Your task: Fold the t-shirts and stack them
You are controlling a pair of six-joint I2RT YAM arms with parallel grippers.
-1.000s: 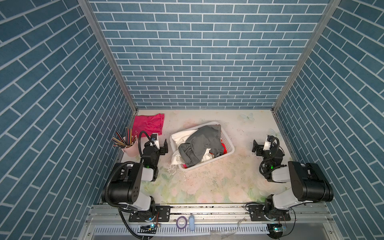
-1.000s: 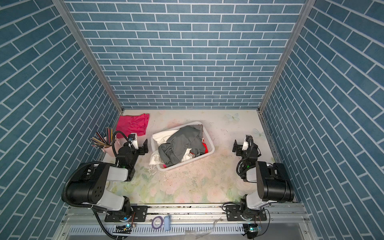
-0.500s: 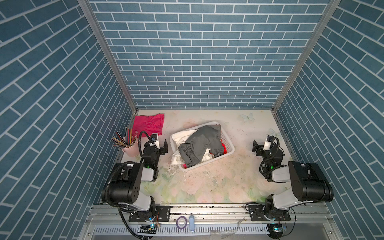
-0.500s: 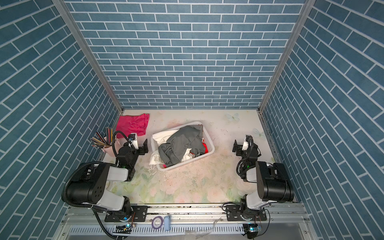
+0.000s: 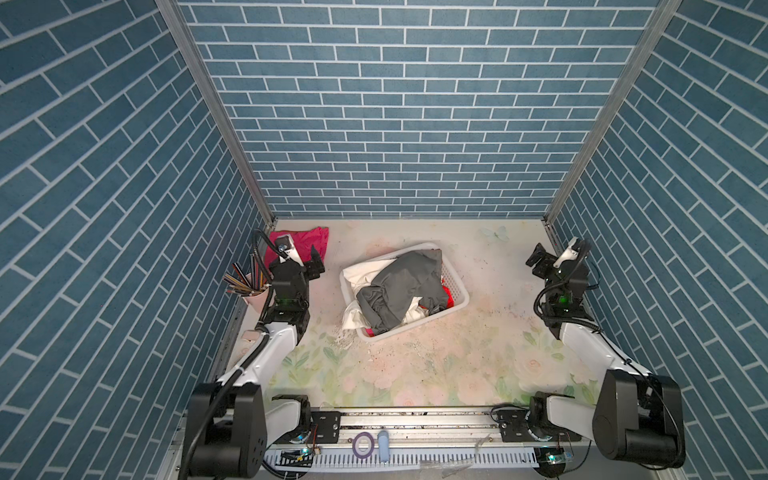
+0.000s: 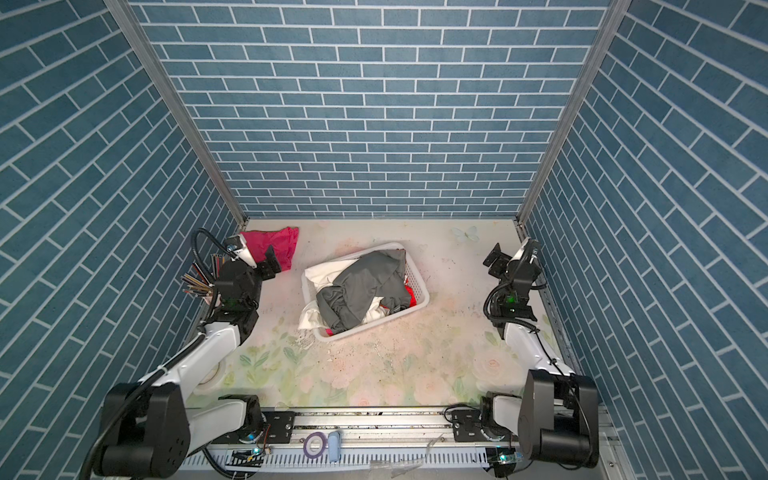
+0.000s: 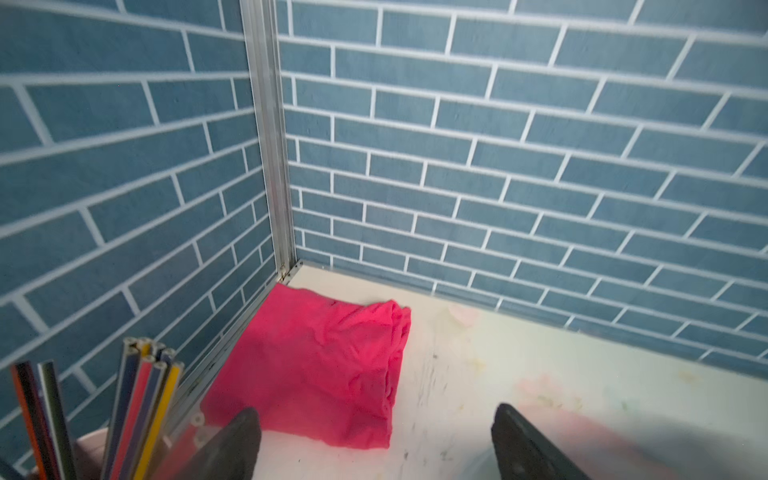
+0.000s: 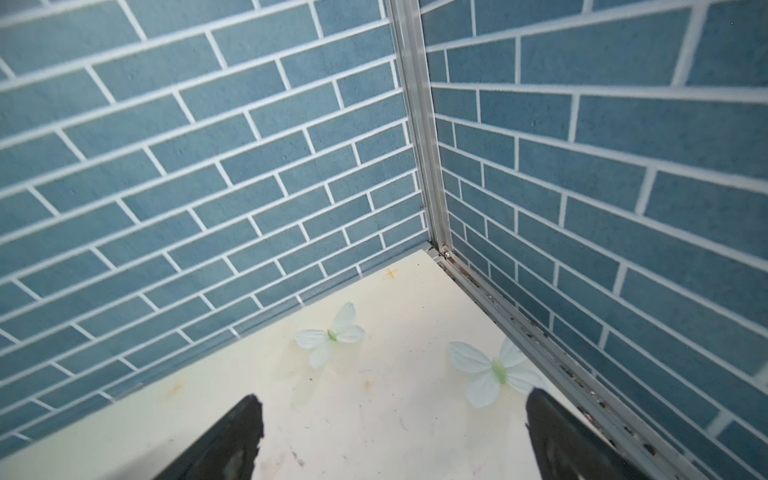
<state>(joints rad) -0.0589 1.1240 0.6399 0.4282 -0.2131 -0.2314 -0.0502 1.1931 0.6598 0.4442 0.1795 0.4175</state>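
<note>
The hot pink t-shirt (image 5: 309,243) (image 6: 280,245) (image 7: 316,365) lies folded flat in the back left corner of the table. The dark grey t-shirt (image 5: 399,282) (image 6: 361,286) is crumpled on top of other cloth in the white basket (image 5: 415,322) (image 6: 374,321) at mid-table. My left gripper (image 5: 312,261) (image 6: 270,261) (image 7: 376,413) hovers open just in front of the pink shirt's near edge, holding nothing. My right gripper (image 5: 539,261) (image 6: 496,262) (image 8: 395,397) is open and empty near the right wall, over bare table.
White cloth (image 5: 361,274) and a bit of red cloth (image 5: 448,296) also lie in the basket. A pink cup of coloured pencils (image 5: 253,291) (image 7: 141,395) stands by the left wall beside my left wrist. Blue brick walls close in three sides.
Both arms have stretched out: the left gripper moved back toward the pink shirt, the right gripper back and toward the right wall. Both stayed open. The clothes and basket have not moved.
</note>
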